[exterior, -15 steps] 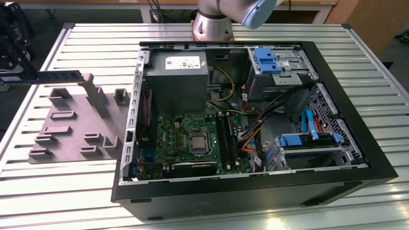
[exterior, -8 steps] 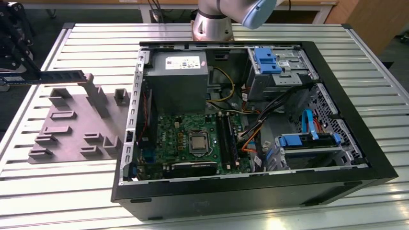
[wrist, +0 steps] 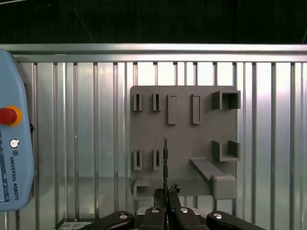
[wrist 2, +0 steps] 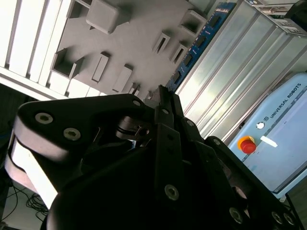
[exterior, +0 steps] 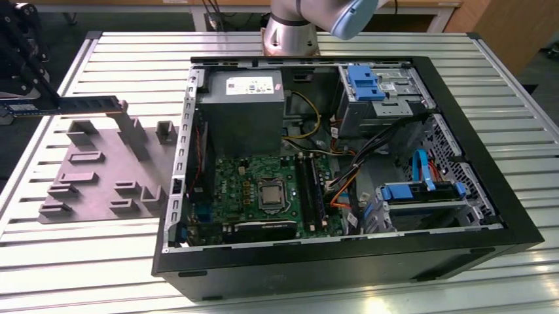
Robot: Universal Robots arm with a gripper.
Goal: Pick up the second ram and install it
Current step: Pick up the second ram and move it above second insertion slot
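The second ram (exterior: 83, 103) is in my grasp, a thin blue-green stick held level on its long edge above the far end of the grey tray (exterior: 96, 173), towards the exterior view's left. In the first wrist view I see it edge-on as a dark line (wrist: 165, 158) running out from my gripper (wrist: 166, 192) over the middle of the tray (wrist: 182, 120), between two rows of raised blocks and slots. I cannot tell whether its far tip touches the tall post that stands there. In the second wrist view its face with black chips (wrist 2: 199, 40) reaches away from my black fingers (wrist 2: 165, 103). My jaws are drawn in narrow, pinching the board by its flat sides near its middle. The tray lies on the slatted table (exterior: 131, 49), just beside the open computer case (exterior: 349, 261). Inside the case sits a motherboard (exterior: 249, 190) with long black memory sockets (exterior: 312, 186) running beside the processor. A grey power supply (exterior: 240, 108) is at the far side, and a drive cage (exterior: 376, 98) with blue brackets lies towards the exterior view's right. A teach pendant (wrist: 12, 143) lies on the table, well apart from the tray.
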